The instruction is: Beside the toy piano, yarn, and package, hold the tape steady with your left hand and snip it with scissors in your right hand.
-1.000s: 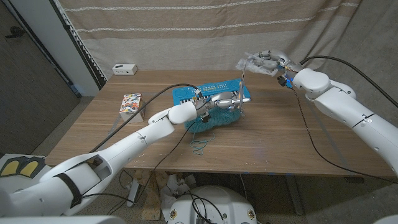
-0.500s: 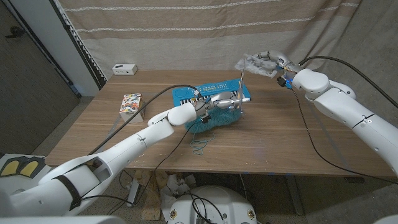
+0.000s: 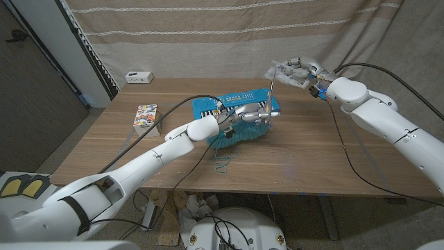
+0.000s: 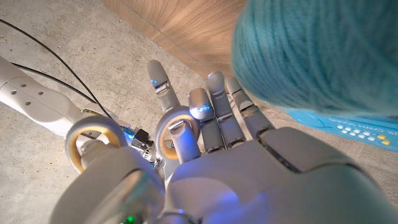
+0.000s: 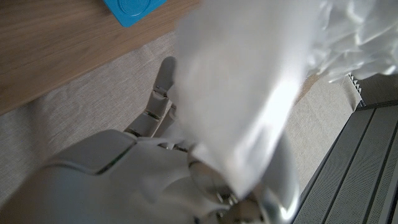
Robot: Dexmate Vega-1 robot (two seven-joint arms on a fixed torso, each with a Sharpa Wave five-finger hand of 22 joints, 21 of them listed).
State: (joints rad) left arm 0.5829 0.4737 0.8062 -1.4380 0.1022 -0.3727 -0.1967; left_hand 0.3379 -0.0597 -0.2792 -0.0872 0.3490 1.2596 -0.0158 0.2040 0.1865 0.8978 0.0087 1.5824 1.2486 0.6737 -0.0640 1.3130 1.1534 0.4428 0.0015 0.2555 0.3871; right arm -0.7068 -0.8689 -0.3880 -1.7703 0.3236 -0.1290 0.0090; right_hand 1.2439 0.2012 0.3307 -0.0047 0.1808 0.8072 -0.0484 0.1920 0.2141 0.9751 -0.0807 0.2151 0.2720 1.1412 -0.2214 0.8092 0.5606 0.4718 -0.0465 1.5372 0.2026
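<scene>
Standing near-upright above the toy piano (image 3: 236, 105): a pair of scissors, blades up, its long axis running from the left hand (image 3: 253, 113) up toward the right hand (image 3: 300, 69).

Left hand: over the piano and the blue yarn (image 3: 232, 139), fingers curled at the scissors' lower end; appears to grip them, with ring shapes beside the fingers in the left wrist view.

Right hand: raised past the table's far edge, just beside the scissors' upper end, wrapped in crumpled white film; grip not discernible, no scissors in this hand.

Package (image 3: 146, 116): well apart, toward the left side of the table (image 3: 298, 156).

Judgement: any cut falls at the blades, beside the right hand.
</scene>
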